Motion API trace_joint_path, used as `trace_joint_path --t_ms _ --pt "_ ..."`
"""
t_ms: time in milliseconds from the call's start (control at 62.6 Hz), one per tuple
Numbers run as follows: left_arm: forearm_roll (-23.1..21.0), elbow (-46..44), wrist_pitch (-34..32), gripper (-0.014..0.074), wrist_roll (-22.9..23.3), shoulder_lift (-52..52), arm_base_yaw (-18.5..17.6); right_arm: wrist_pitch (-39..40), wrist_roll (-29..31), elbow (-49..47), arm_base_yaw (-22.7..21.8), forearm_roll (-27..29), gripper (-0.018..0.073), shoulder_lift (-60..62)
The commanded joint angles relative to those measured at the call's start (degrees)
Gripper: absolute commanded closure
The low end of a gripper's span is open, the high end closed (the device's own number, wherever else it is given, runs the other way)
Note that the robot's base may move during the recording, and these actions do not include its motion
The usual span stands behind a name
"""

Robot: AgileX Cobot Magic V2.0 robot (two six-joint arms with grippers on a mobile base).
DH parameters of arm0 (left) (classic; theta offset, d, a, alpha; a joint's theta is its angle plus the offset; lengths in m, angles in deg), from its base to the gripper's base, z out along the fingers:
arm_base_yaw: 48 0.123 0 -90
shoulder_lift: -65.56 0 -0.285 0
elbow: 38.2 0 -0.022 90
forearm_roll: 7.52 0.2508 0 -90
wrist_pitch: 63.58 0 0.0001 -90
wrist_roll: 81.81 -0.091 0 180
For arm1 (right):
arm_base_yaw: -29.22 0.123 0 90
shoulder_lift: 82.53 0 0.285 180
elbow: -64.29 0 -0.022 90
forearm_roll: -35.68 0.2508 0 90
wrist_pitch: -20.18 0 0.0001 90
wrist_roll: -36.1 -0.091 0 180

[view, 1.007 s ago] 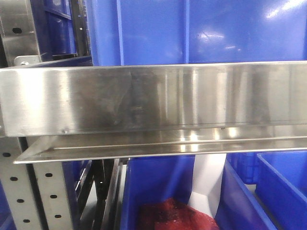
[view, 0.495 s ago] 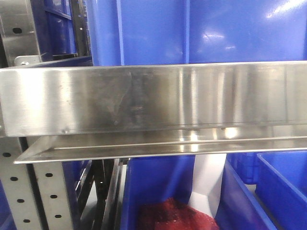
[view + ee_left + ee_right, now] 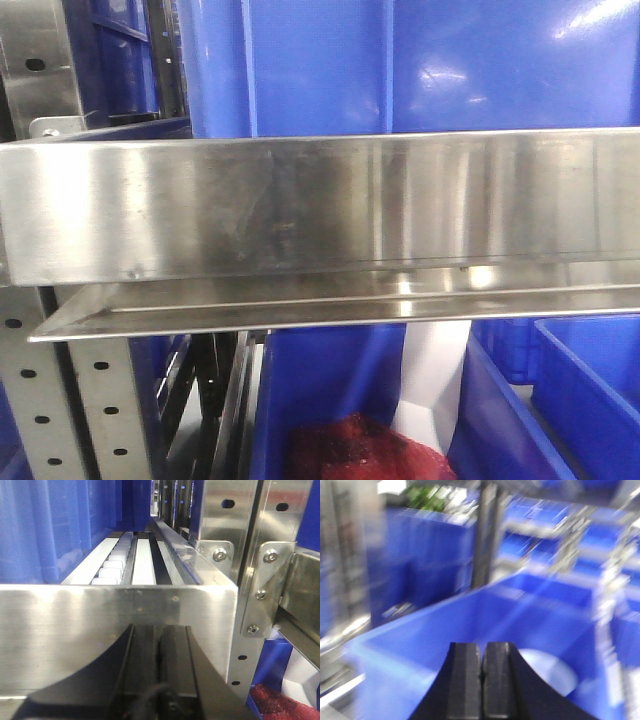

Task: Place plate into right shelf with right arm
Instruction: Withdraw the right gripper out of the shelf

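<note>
Well, from the front the shelf filled nearly everything: a long brushed steel ledge ran from the left edge to the right edge, with a thinner lip under it. A perforated upright stood below its left end. Blue bins sat above the ledge, and under it, toward the right, a blue bin held something red and netted beside a white sheet.

The left gripper had its two dark fingers pressed together, nothing between them, pointed at the front face of a steel ledge with white rollers running back behind it. To its right a bracket with bolts joined the uprights.

The right wrist view was smeared by motion. The right gripper had its fingers closed against each other, empty. Just past them, slightly to the right, the plate lay pale and round on the floor of a big blue tub, near the tub's right side, apart from the fingers.
</note>
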Motion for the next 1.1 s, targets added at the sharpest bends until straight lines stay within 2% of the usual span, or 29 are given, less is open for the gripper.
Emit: trace_joint_path --t_ms 0,176,336,495,607,831,1007,1087 --pt "-0.4 0.6 -5.0 0.0643 0.2 -0.3 0.1 12.9 -1.5 3.7 -2.1 -1.1 0.0504 1.5" --pt "-0.4 0.6 -5.0 0.0643 0.2 -0.3 0.1 24.5 -4.0 16.9 -9.3 -1.1 0.0504 8.4" --pt "-0.4 0.6 -5.0 0.0643 0.2 -0.3 0.1 28.2 -4.2 28.1 -13.5 -1.3 0.0504 15.7" --pt "-0.4 0.6 -5.0 0.0643 0.2 -0.3 0.1 28.7 -10.2 36.6 -16.8 -4.3 0.0504 22.2" --pt "-0.4 0.6 -5.0 0.0643 0.2 -0.3 0.1 29.2 -11.5 42.1 -17.3 -6.2 0.0504 25.9" --pt "-0.4 0.6 -5.0 0.0643 0.2 -0.3 0.1 32.7 -12.0 54.3 -17.3 -6.5 0.0504 33.8" --pt "-0.4 0.6 -5.0 0.0643 0.2 -0.3 0.1 33.0 -18.9 58.3 -17.3 -12.5 0.0504 36.9" --pt "-0.4 0.6 -5.0 0.0643 0.2 -0.3 0.1 33.1 -19.9 59.5 -17.3 -13.8 0.0504 36.9"
